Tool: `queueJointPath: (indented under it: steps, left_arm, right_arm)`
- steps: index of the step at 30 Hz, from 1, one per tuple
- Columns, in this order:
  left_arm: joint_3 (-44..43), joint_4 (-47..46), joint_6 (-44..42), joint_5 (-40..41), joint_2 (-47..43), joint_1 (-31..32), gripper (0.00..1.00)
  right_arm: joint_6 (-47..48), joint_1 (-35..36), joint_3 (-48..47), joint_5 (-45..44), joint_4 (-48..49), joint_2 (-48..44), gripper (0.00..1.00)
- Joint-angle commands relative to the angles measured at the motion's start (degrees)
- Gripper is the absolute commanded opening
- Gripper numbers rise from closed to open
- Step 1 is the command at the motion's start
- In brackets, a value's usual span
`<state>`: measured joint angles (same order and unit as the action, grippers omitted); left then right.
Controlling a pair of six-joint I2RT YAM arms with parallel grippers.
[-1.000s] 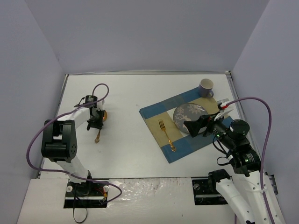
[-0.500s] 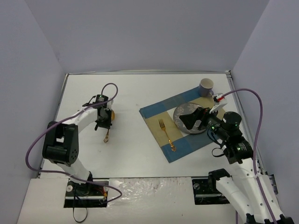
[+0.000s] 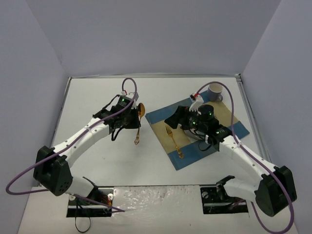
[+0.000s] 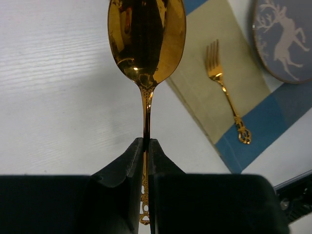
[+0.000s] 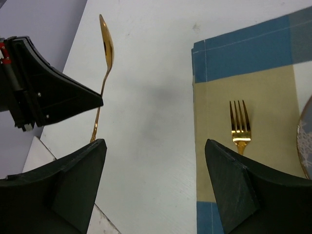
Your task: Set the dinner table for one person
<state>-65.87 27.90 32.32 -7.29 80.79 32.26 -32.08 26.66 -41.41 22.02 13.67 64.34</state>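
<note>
Gold spoon (image 4: 146, 44): its handle is clamped between the closed jaws of my left gripper (image 4: 146, 146). The bowl points to the top of the left wrist frame, and the ornate handle end shows below the fingers (image 4: 122, 165). In the top view the spoon sits at centre frame, just left of the placemat (image 3: 158, 119), and appears clear of the surface.

Table (image 3: 92, 92): white with a thin metal rim. It fills the middle of the top view and carries everything else.

Placemat: blue and beige check, lying askew right of centre.

Fork (image 3: 174, 141): gold, flat on the beige band, tines toward the top of the frame.

Plate (image 4: 285, 39): grey-blue with a white deer, on the placemat beside the fork. In the top view my right arm largely hides it.

Cup (image 3: 215, 91): at the placemat's upper corner, upper right of the frame.

Right gripper (image 5: 155, 142): jaws wide apart, nothing between them. It hovers over the placemat's left edge near the fork tines, and its camera shows the spoon at upper left.
</note>
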Motion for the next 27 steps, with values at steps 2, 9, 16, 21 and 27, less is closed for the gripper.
queueJointPath:
  steps: [2,9,16,21,27]
  left_arm:
    - [-3.9,-4.4,8.8,1.9,-1.7,5.3,0.00]
    - [-4.3,-6.0,10.6,2.1,-1.3,7.8,0.00]
    - [-3.9,-7.4,10.9,2.4,-1.7,8.3,0.00]
    - [-4.1,-7.6,10.6,2.9,-1.5,8.5,0.00]
    - [-4.4,-7.9,10.1,3.6,-1.3,9.0,0.00]
  right_arm:
    - [-1.1,4.4,-6.4,-5.8,12.5,6.6,0.68]
    - [-1.0,8.7,-10.9,-9.2,14.5,14.3,0.61]
    - [-1.9,11.0,-12.0,-11.2,15.6,16.8,0.52]
    - [-2.9,12.2,-12.2,-11.7,15.9,17.6,0.42]
    - [-4.1,13.1,-11.6,-11.4,16.8,18.3,0.34]
